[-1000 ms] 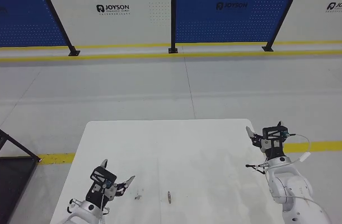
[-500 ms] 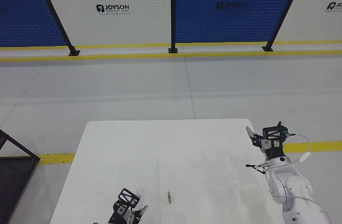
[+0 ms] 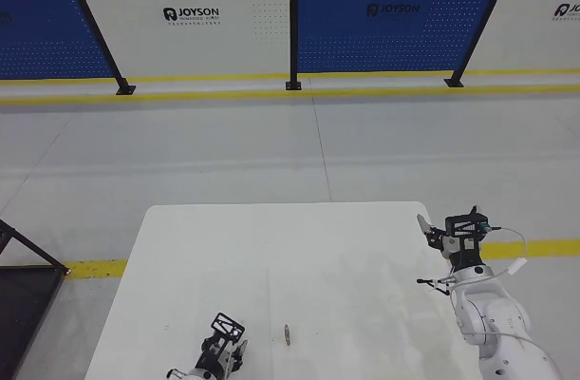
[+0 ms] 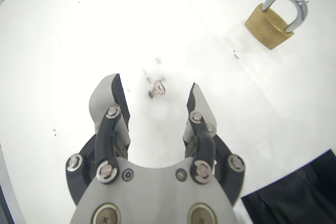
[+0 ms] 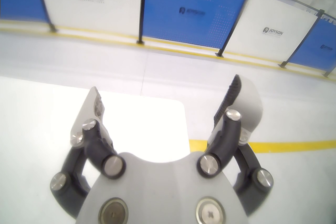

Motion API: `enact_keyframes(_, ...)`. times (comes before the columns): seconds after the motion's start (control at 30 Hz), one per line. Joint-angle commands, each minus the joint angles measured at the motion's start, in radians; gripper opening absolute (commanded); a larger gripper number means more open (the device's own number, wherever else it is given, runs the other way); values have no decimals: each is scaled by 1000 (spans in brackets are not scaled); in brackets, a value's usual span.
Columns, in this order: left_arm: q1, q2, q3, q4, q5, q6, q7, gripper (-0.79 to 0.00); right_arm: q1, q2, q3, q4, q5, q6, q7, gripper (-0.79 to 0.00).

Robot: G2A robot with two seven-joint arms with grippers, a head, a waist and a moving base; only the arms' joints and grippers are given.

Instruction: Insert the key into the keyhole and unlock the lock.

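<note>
A small silver key [image 4: 157, 88] lies flat on the white table [image 3: 318, 256]. My left gripper [image 4: 155, 83] hovers open just above it, one fingertip on each side of the key, touching nothing. A brass padlock [image 4: 273, 25] with a shut steel shackle stands upright a short way beyond the key. In the top view the padlock [image 3: 287, 333] is to the right of my left gripper [image 3: 230, 344] near the table's front edge. My right gripper [image 3: 451, 233] stands open and empty at the table's far right corner, also seen as the right gripper [image 5: 164, 83] in its wrist view.
The table top is bare apart from the key, the padlock and small dark specks [image 4: 54, 132]. A black frame [image 3: 14, 252] stands off the table's left side. Blue and white fence panels [image 3: 290, 38] line the floor beyond the table.
My left gripper has moved right along the table's front edge and now sits over the key's spot. The right arm, the padlock and the key have kept still.
</note>
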Motion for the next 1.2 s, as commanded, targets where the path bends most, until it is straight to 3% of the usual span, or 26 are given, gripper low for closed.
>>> enact_keyframes(0.0, -6, -1, 7, 5, 6, 7, 0, -360, 0, 0, 0, 0, 0, 0, 0, 0)
enact_keyframes(0.17, -13, -2, 16, 10, 11, 20, -2, -437, 0, 0, 0, 0, 0, 0, 0, 0)
enact_keyframes(0.7, -21, -2, 23, 23, 20, 28, -5, -520, 0, 0, 0, 0, 0, 0, 0, 0)
enact_keyframes(0.77, -23, -2, 23, 26, 20, 29, -5, -570, 0, 0, 0, 0, 0, 0, 0, 0)
enact_keyframes(0.97, -28, -2, 23, 29, 19, 32, -3, -606, 0, 0, 0, 0, 0, 0, 0, 0)
enact_keyframes(1.17, -26, -1, 20, 30, 16, 32, 0, -696, 0, 0, 0, 0, 0, 0, 0, 0)
